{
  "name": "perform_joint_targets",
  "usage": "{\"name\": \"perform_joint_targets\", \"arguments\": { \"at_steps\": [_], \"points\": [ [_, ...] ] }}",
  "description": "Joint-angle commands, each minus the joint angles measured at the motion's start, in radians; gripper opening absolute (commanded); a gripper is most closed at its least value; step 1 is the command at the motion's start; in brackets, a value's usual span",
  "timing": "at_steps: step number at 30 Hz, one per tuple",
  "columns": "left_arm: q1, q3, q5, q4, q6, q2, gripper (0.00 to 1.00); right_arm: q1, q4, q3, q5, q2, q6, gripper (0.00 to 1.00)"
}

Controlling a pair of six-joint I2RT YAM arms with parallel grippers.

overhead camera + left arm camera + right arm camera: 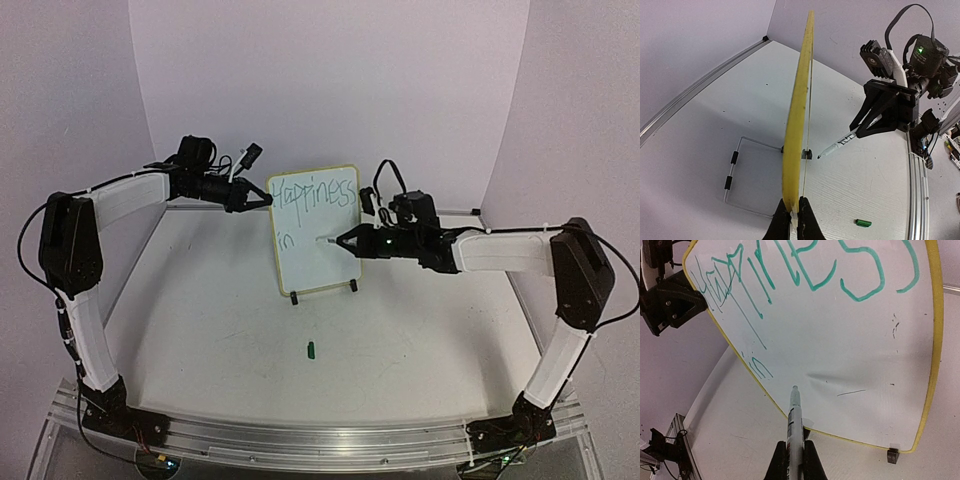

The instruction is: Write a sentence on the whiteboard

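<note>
Now, left gripper (795,216): closed, pinching the side edge of the small white yellow-rimmed rectangular whiteboard (322,255), upright straight ahead of its fingers.
right gripper (795,452): clamped on a slim white marker pen (794,412) that sticks out past its fingertips.
pen tip: at the board face beyond the right fingers; contact cannot be told.
green handwritten sentence (805,275): "Happiness" above that tip, "in" just left of it.
small green cap (311,349): on the table (220,330), well apart from both grippers.
</note>
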Motion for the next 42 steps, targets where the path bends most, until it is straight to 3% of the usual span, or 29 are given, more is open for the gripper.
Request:
{"name": "perform_joint_targets", "arguments": {
  "at_steps": [1,24,42],
  "points": [
    [-0.037,-0.046,-0.046,-0.128,0.021,0.029,0.00,0.004,0.064,0.055,-0.034,0.040,0.018,0.00],
    [-0.043,-0.043,-0.052,-0.135,0.028,0.037,0.00,0.004,0.120,0.142,-0.013,0.127,0.044,0.00],
    [-0.046,-0.038,-0.050,-0.138,0.027,0.037,0.00,0.004,0.066,0.049,0.033,0.086,0.035,0.00]
  ]
}}
